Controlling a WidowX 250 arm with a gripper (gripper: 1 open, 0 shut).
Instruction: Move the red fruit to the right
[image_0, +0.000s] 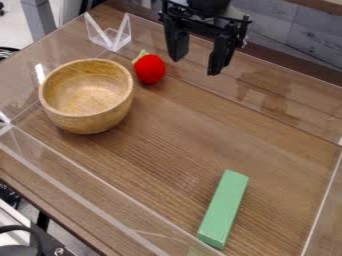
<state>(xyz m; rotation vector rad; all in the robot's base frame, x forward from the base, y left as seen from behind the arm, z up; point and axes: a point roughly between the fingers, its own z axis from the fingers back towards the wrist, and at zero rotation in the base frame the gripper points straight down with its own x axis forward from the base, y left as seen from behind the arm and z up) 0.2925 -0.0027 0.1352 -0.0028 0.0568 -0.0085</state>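
The red fruit (150, 68) is a small bright red rounded toy lying on the wooden table, just right of the wooden bowl (87, 96). My gripper (195, 57) hangs at the back of the table, a little to the right of the fruit and above it. Its two black fingers point down and stand wide apart, with nothing between them. It does not touch the fruit.
A green block (225, 208) lies near the front right. Clear acrylic walls (74, 205) ring the table, and a clear folded piece (110, 34) stands at the back left.
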